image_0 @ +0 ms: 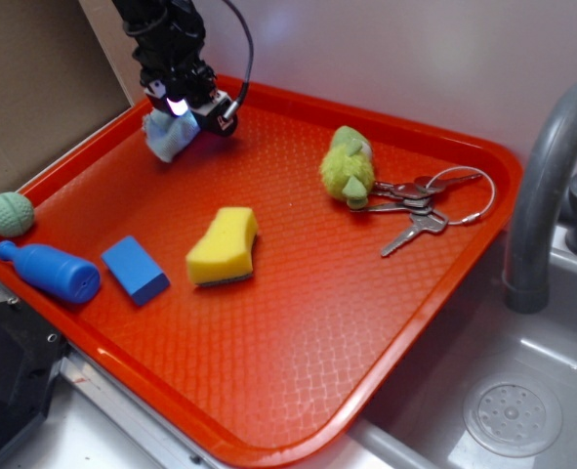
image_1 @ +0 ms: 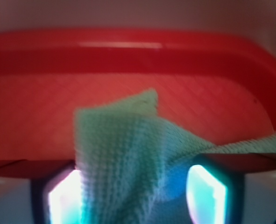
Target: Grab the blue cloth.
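the black pincer (image_0: 178,109) is closing on the small pale grey-blue fuzzy cloth (image_0: 168,135), which bunches between its glowing fingers (image_1: 63,198) and lies beneath them at the far left corner of the red textured plastic tray (image_0: 386,322), well apart from the yellow sponge (image_0: 223,246).

The blue cloth (image_0: 167,136) is a small pale grey-blue rag with a fuzzy, waffled weave; it sits bunched and crumpled near the far left corner of the red tray (image_0: 298,342); in the wrist view the cloth (image_1: 128,163) rises in folds, one peak pointing toward the far rim.
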Robot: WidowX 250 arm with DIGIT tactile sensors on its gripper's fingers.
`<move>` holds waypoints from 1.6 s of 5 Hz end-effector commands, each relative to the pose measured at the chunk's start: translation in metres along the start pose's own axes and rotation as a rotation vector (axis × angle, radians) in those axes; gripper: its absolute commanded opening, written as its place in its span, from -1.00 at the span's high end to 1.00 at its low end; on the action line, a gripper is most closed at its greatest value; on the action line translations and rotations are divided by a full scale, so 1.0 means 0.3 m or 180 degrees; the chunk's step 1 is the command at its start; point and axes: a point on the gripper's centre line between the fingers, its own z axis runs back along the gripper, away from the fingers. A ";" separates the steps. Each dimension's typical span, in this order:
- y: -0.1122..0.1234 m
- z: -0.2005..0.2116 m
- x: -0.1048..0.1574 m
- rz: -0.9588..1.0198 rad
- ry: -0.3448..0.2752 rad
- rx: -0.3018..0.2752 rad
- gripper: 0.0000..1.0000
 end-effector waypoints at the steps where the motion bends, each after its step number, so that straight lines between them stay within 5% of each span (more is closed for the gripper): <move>1: -0.012 0.012 0.018 -0.0102 -0.0072 0.0080 1.00; 4: -0.015 0.019 0.006 -0.0010 -0.0089 0.0099 1.00; 6: -0.184 0.384 -0.096 0.0352 -0.0355 0.0095 1.00; 7: -0.206 0.578 -0.139 0.0150 -0.0221 -0.0343 1.00; 8: -0.192 0.748 -0.164 -0.0008 -0.0337 -0.0369 1.00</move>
